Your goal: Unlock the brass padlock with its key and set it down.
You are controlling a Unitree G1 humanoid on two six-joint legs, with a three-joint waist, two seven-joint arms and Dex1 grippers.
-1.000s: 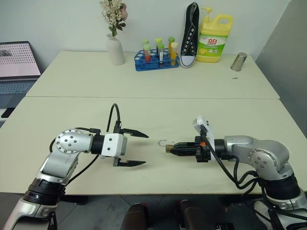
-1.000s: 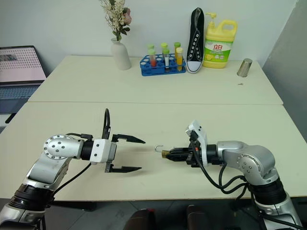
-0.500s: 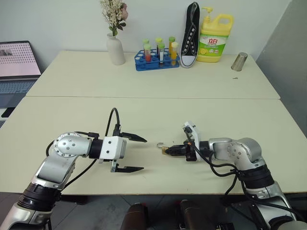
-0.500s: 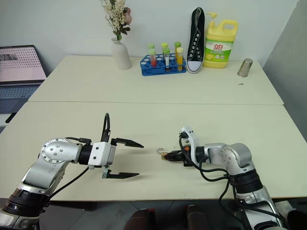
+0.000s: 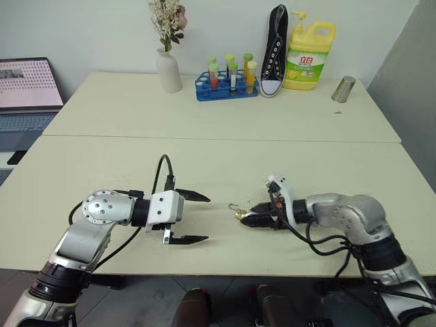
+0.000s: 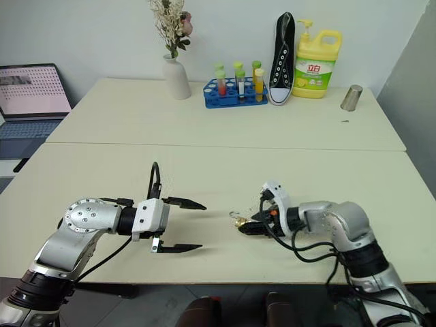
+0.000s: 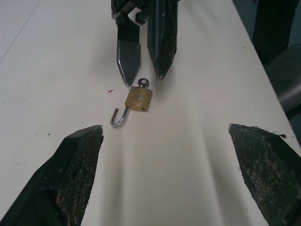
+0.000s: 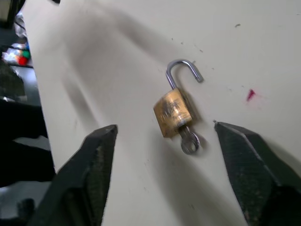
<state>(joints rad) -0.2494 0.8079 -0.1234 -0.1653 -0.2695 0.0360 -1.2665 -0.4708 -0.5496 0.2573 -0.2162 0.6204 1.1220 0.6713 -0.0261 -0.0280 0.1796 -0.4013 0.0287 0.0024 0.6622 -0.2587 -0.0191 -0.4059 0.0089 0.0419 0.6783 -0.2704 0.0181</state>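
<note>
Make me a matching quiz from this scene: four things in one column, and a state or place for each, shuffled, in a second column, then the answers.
1. brass padlock
2. key
3. left gripper
4. right gripper

A. open, padlock lying between its fingers
B. open, facing the padlock across the table
C. stuck in the padlock's body
D. on the table, shackle swung open

Pairs: 1-D, 2-C, 3-B, 4-A

Both arms reach in low over the bench, forearms angled toward each other. The left tool (image 5: 194,218) points toward the robot's right, its two black fingers spread wide, one above the other. The right tool (image 5: 253,215) points toward the robot's left and slightly downward, tips close to the bench surface, fingers (image 8: 89,165) parted and gripping nothing. The two tools face each other, well apart.
</note>
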